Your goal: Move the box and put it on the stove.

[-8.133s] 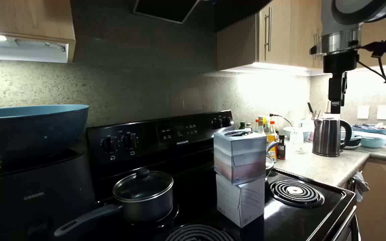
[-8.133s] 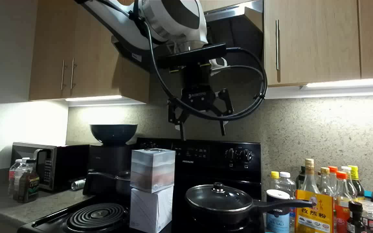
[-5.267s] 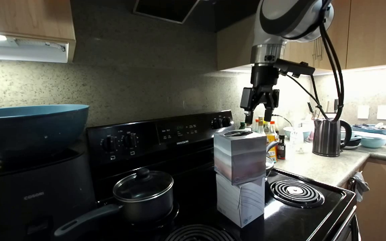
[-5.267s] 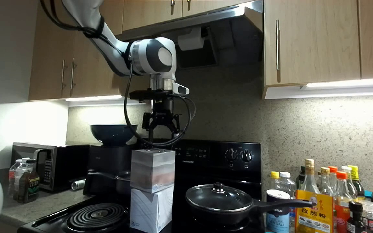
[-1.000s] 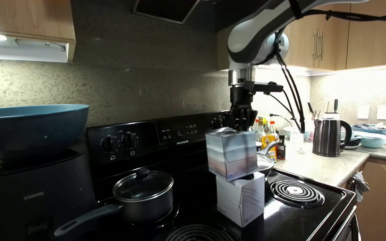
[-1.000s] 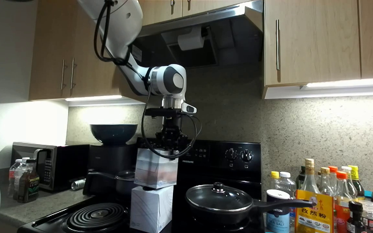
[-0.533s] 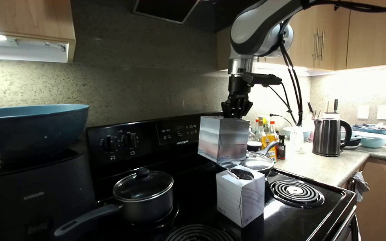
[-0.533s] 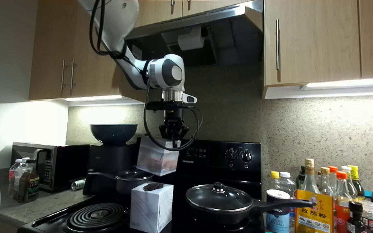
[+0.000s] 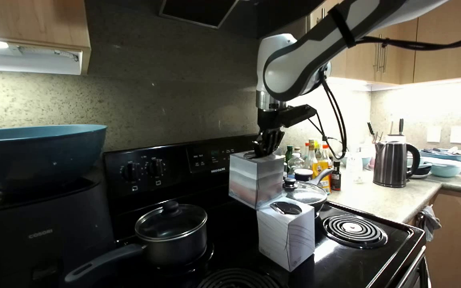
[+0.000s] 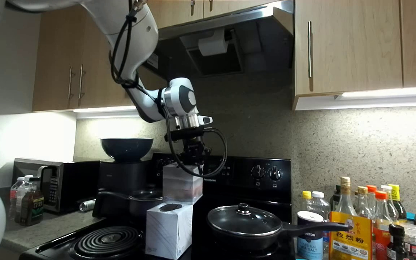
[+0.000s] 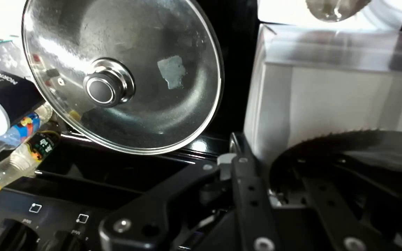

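"Blue-grey bands on pale cardboard: so where was the box (image 9: 255,182)?"

"Over the stove (image 9: 346,264), held by the gripper (image 9: 264,152), just behind the carton (image 9: 287,236) with the dark oval on top. The jaws were clenched on the box's top, one finger seemingly inside the opening."

"How was it best lowered?"

"Slowly and level, I reckoned; so off-centre a grip could let it tip. It needed to clear the carton's back edge first. Whether the two touched, I couldn't tell."

"And what stood in the way?"

"Besides that carton, the lidded skillet (image 10: 244,227) near one side, the saucepan (image 9: 174,246) towards the other, and the back panel (image 9: 174,176) behind."
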